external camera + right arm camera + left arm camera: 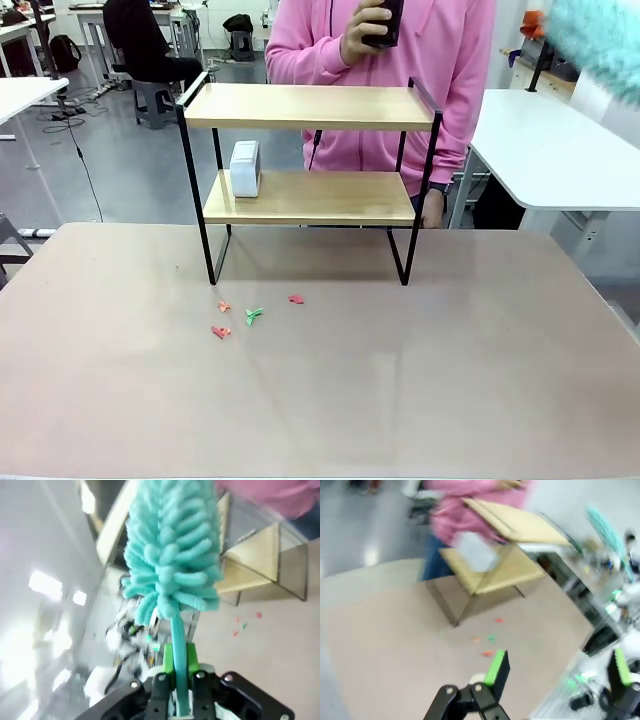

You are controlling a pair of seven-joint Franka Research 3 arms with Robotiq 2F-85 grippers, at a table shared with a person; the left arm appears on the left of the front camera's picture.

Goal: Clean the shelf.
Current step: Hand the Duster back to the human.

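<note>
Beige and matte, the worktop [400, 400] carries the shelf [310, 107] toward its far edge, square to me. It has two pale wooden boards in a thin black metal frame on legs. On the lower board, toward its left end, stands a small white box [245, 168], upright and blocky. Just in front of the shelf's left legs lie a few crumpled paper scraps [254, 315] in red, orange and green. Behind the shelf is a person [440, 60] in a pink hooded top, one hand [365, 35] raised around a dark object.

My right pincer [179, 667] is clamped on the smooth teal stem of a duster [172, 545]. Its head is a thick brush of soft, fluffy strands, high up to the right of the shelf and well apart from it. My left pincer [559, 667] gapes wide with nothing between its green pads, above the worktop and well off from the shelf.
</note>
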